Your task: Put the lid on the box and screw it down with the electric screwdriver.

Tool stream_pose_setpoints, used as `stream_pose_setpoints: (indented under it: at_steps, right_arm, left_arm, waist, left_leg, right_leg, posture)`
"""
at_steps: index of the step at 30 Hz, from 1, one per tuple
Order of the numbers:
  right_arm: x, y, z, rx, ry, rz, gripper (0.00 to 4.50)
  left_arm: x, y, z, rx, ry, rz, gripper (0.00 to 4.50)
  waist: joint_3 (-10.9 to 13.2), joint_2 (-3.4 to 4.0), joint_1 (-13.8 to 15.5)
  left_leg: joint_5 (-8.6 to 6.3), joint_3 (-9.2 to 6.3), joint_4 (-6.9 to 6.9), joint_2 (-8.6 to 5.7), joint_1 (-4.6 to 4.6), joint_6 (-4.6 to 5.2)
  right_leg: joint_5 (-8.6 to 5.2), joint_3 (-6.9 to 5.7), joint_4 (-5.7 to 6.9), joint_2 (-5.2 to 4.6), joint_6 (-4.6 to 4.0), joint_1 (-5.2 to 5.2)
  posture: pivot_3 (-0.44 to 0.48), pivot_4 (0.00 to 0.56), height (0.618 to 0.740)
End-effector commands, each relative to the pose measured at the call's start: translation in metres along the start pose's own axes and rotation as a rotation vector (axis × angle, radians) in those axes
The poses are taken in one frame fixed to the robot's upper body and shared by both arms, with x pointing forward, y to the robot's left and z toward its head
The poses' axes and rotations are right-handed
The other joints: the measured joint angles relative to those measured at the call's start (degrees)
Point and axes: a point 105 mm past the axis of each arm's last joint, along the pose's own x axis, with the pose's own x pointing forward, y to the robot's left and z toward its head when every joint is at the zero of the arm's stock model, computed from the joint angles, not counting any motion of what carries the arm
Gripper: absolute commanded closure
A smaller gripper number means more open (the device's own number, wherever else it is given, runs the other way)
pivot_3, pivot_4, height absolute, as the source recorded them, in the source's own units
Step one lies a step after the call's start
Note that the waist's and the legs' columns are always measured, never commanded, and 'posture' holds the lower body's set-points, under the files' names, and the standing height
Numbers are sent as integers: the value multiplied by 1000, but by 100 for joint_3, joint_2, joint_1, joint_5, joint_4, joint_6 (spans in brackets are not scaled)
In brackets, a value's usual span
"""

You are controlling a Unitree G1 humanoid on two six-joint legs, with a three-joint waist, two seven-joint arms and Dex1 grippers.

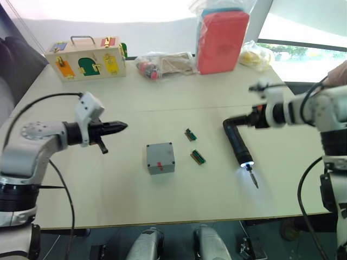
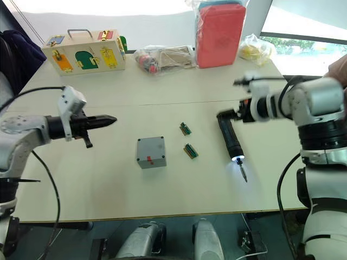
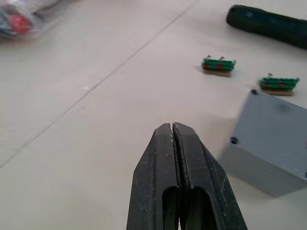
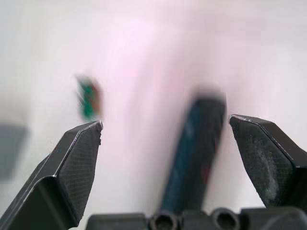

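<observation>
The grey box [image 1: 161, 165] stands mid-table with a red mark on its front side. The flat grey lid [image 1: 159, 151] sits on top of it, with screw holes at its corners [image 3: 233, 140]. To its right the black electric screwdriver [image 1: 237, 142] lies on the table, tip light on and bit [image 1: 253, 180] pointing toward the front edge. My right gripper [image 4: 165, 122] is open above the screwdriver's rear end [image 1: 229, 125] and is not closed on it. My left gripper [image 1: 122, 127] is shut and empty, hovering to the left of the box.
Two small green terminal blocks [image 1: 190, 134] [image 1: 198, 157] lie between box and screwdriver. Along the back stand a wooden case with coloured doors [image 1: 87, 58], a clear bag of parts [image 1: 165, 64], a red package [image 1: 222, 40] and a yellow bag [image 1: 256, 54].
</observation>
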Motion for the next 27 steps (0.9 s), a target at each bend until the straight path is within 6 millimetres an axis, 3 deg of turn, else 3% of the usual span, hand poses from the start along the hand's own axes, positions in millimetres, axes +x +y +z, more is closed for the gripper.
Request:
stream_pose_setpoints:
  at_steps: [1, 4, 7, 9, 12, 18, 27]
  right_arm:
    - [2, 39, -5, -210, -56, 102, 14]
    - [6, 82, -36, -331, -32, 272, 14]
    - [16, 99, -83, -487, 40, 296, 14]
    - [18, 113, -101, -512, 49, 354, 14]
    - [26, 131, -109, -461, 21, 413, 14]
    - [41, 148, -118, -426, 9, 451, 14]
    - [56, 163, -123, -304, 65, 492, 14]
  left_arm:
    - [6, 3, -20, 19, 68, 40, 4500]
    - [14, -2, -28, -13, 75, 31, 4500]
    - [25, -21, -37, -29, 98, -37, 4500]
    - [30, -35, -39, -31, 111, -82, 4500]
    - [36, -50, -43, -16, 137, -140, 4500]
    - [44, -62, -47, -9, 151, -184, 4500]
    - [53, -65, -52, 46, 171, -204, 4500]
  waist:
    - [1, -8, 16]
    - [4, -19, 43]
    - [4, -21, 39]
    - [4, -21, 26]
    - [4, -22, 3]
    - [2, -24, 17]
    - [0, -28, 22]
  left_leg:
    - [1, 0, 1, -1, 0, -2]
    - [-4, -8, 8, -5, -3, 7]
    - [-8, -13, 20, -9, -7, 14]
    - [-9, -11, 21, -12, -7, 14]
    - [-7, -12, 21, -11, -6, 12]
    - [0, -16, 17, -7, -2, 0]
    - [2, -17, 19, -10, -2, -3]
  right_leg:
    - [0, 1, 0, -3, 0, 0]
    - [0, -3, -1, -10, 0, 7]
    - [5, -4, 3, -14, 8, 10]
    - [6, -3, 2, -15, 9, 12]
    - [6, -2, 3, -15, 9, 11]
    - [6, -1, 8, -8, 8, 8]
    - [6, -2, 7, -11, 8, 10]
  posture:
    - [0, 150, 740]
    - [0, 150, 740]
    - [0, 150, 740]
    - [0, 150, 740]
    - [0, 150, 740]
    - [0, 150, 740]
    - [0, 150, 740]
